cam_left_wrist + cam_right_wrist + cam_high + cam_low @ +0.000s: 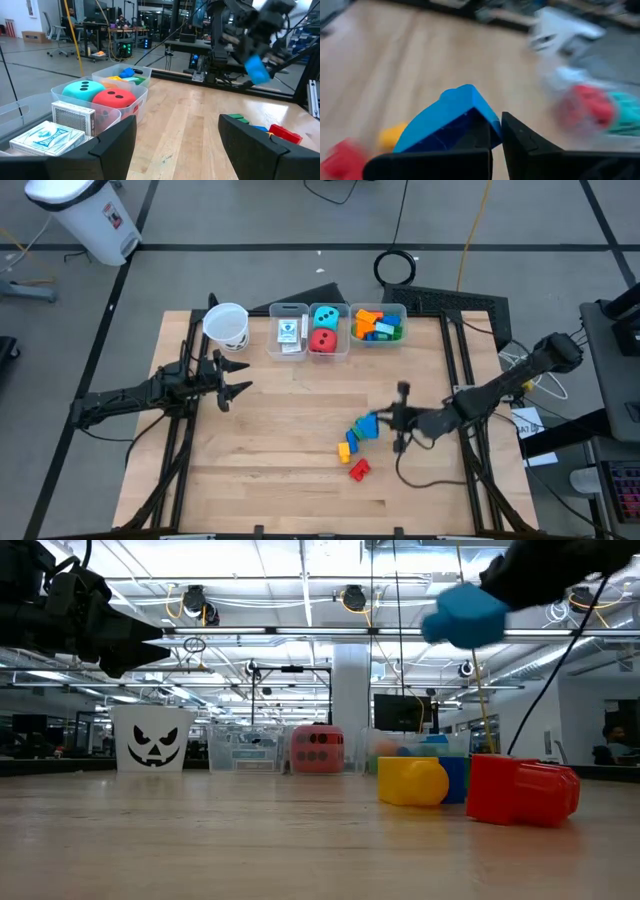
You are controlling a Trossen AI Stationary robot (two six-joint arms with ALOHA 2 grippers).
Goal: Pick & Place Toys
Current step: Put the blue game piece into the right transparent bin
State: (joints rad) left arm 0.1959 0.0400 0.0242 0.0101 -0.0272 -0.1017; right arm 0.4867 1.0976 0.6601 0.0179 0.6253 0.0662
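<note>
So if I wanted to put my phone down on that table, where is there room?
The bare wood between the left gripper and the loose bricks is free, also the near left corner. It is crowded along the far edge, with the cup and three bins, and where the right gripper holds a blue brick.

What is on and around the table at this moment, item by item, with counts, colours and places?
Clear plastic bins: three, in a row at the table's far edge.
White card packs: two, in the left bin.
Soft teal die with dark pips: one, in the middle bin.
Red die with dark pips: one, in the middle bin, beside the teal die.
Binned plastic bricks: several, orange, blue, green, in the right bin.
Loose plastic bricks: a few, yellow, blue, green, red, on the wooden table right of centre.
Blue plastic brick: one, held above the table.
White paper cup with a black face: one, left of the bins.
Left gripper: open, by the cup.
Right gripper: shut on the blue brick.
</note>
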